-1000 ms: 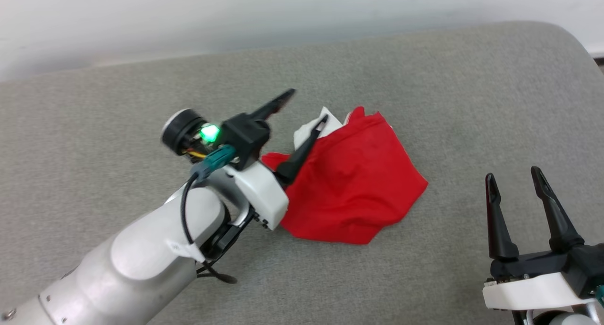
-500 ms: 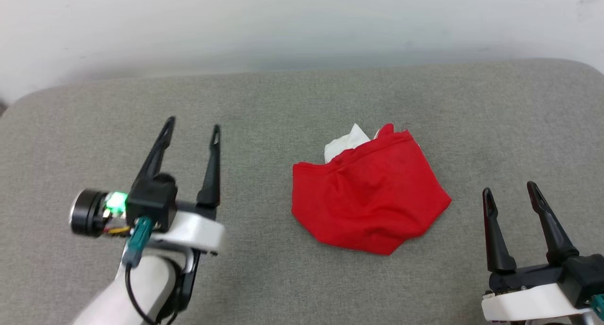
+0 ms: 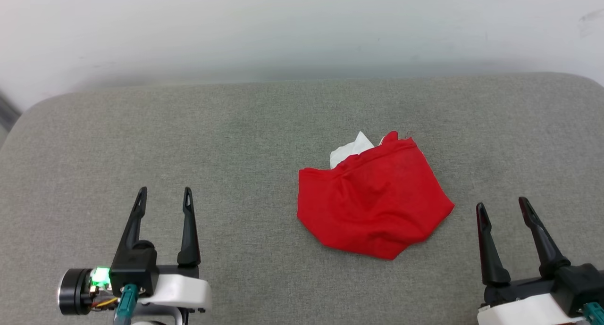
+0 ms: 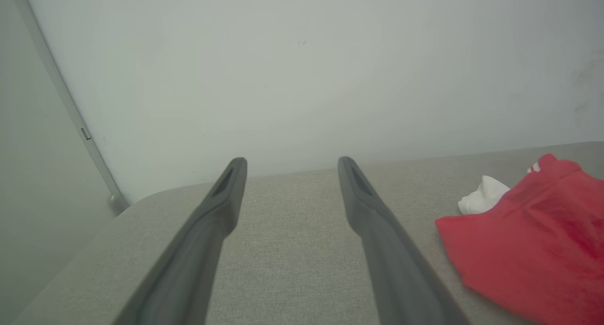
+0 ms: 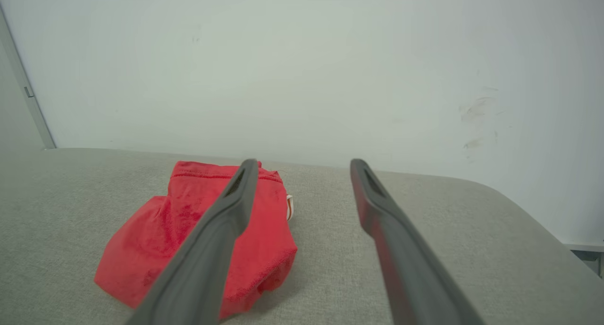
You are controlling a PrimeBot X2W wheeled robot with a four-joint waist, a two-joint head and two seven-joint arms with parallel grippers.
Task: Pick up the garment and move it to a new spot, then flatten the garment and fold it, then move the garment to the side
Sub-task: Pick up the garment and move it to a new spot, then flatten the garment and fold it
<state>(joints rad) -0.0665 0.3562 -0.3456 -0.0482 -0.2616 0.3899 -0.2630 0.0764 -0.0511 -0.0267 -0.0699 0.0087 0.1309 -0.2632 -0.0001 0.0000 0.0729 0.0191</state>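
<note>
The garment (image 3: 375,202) lies in a loosely folded red bundle on the grey padded table (image 3: 264,141), a bit of white sleeve poking out at its far edge. It is also at the right of the left wrist view (image 4: 533,249) and at the lower left of the right wrist view (image 5: 188,230). My left gripper (image 3: 164,196) stands open near the front left, well apart from the cloth. Open too, my right gripper (image 3: 502,206) rests at the front right, a short way from the bundle's right corner. Neither holds anything.
A pale wall (image 3: 302,28) runs behind the table's far edge. The table's rounded corners show at the back left (image 3: 28,112) and back right (image 3: 590,79). Bare grey cloth surface lies left of the garment.
My left gripper has drawn back from the garment to the front left and now points forward, open. The head camera has shifted. The garment stays put; the right gripper is unchanged.
</note>
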